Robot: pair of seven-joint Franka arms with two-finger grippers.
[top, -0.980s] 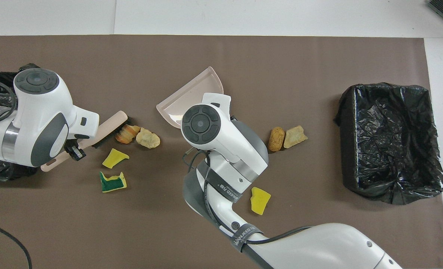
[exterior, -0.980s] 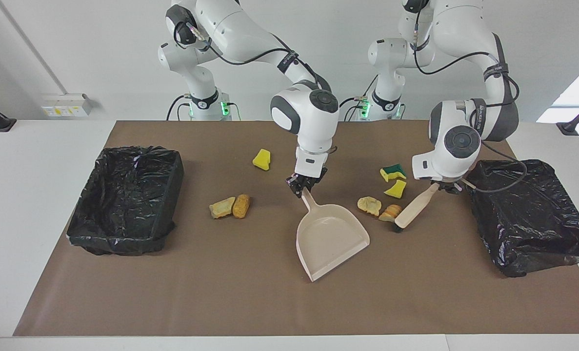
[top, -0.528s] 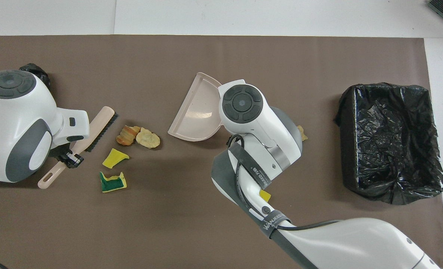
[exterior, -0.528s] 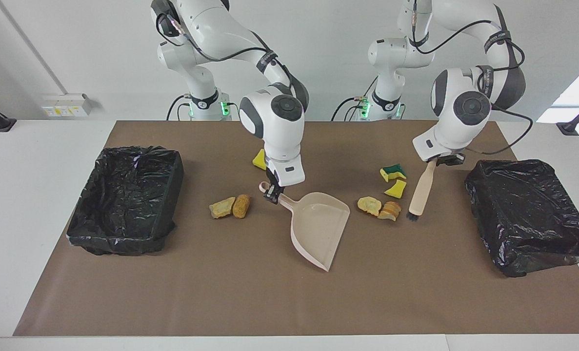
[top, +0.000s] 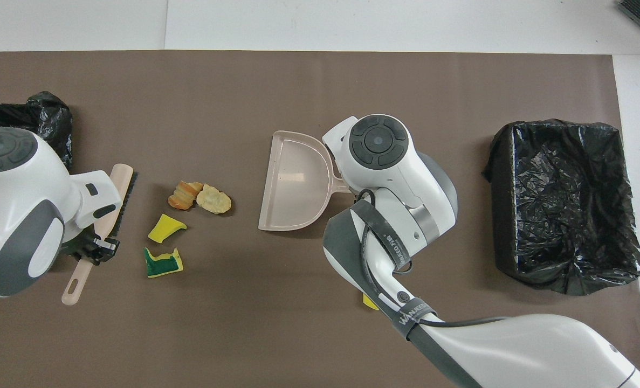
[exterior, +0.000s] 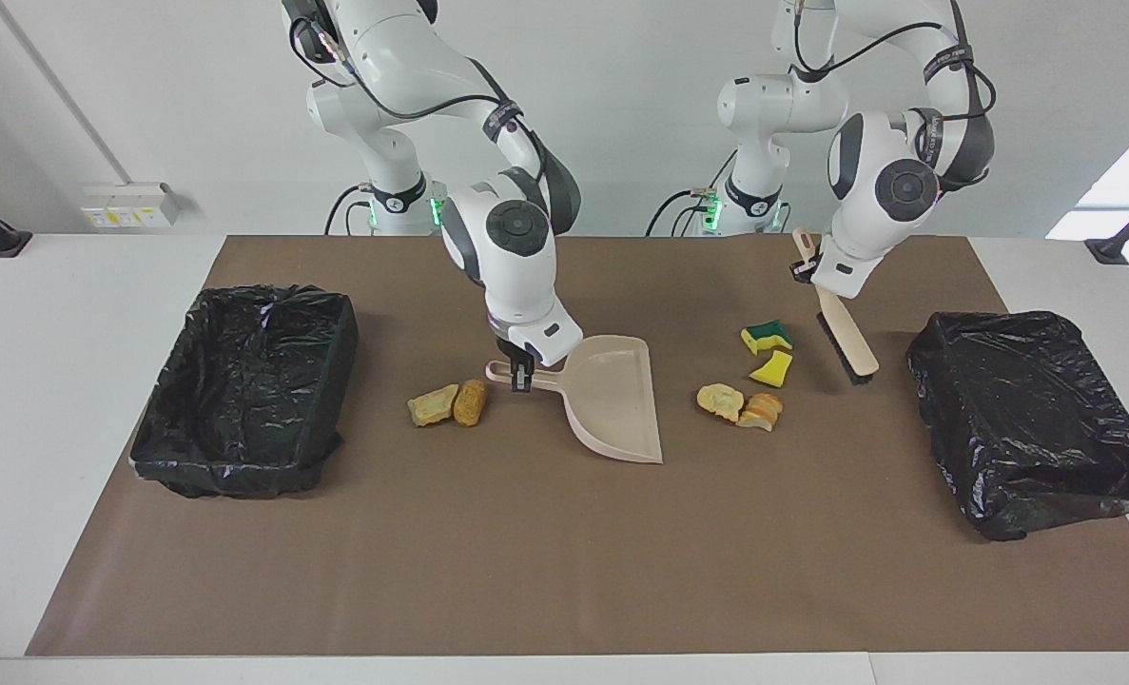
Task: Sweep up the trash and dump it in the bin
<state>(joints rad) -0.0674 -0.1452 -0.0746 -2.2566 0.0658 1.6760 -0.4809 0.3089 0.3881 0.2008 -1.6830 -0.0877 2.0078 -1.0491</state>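
Two grippers of mine are at work. My right gripper (exterior: 522,373), just left of centre in the facing view, is clamped on the handle of the beige dustpan (exterior: 613,395), whose pan sits at mid-frame with its flat lip held above the brown mat (exterior: 545,571) that covers the desk. My left gripper (exterior: 805,267), in the upper right of that view, is closed on the handle of the hand brush (exterior: 847,335), which hangs slanted with its black bristles down, above the mat.

The trash lies in three spots. Right of the dustpan in the facing view are two bread-like chunks (exterior: 741,407) touching each other, with a yellow sponge piece (exterior: 771,369) and a green-backed sponge piece (exterior: 766,336) just above them. Left of the dustpan's handle are two more tan chunks (exterior: 449,403), side by side. In the overhead view a sliver of another yellow piece (top: 370,302) shows under my right arm.

Black-lined bins sit at the facing view's left (exterior: 245,388) and right (exterior: 1035,419) edges of the mat.
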